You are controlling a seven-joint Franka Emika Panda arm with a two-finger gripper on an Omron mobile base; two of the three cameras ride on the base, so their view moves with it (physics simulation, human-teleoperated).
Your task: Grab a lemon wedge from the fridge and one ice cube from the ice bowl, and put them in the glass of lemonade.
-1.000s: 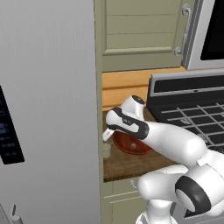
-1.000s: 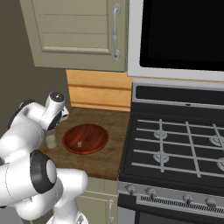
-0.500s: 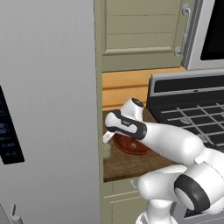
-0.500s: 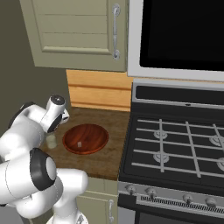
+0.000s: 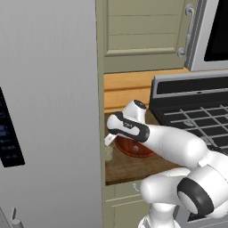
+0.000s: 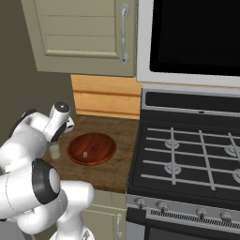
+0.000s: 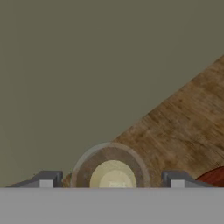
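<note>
Fridge takes up the left side in left base view, grey steel wall w/ a black control panel low on its face. Right of the fridge, tucked against its side on the wood counter, stands the glass of lemonade, small, pale, upright; in hand view it sits directly below the gripper, round rim w/ a pale yellowish disc inside, can't tell if that's liquid or the lemon wedge. Finger tips spread wide, one each side of the glass rim, not touching it, nothing pinched. Gripper hangs just above the glass. Just right of the glass, apart from it but close, is the ice bowl, reddish-brown, shallow, w/ one small pale ice cube near its middle. Further right of the fridge: black gas stove, microwave over it, beige cabinet above the counter.
</note>
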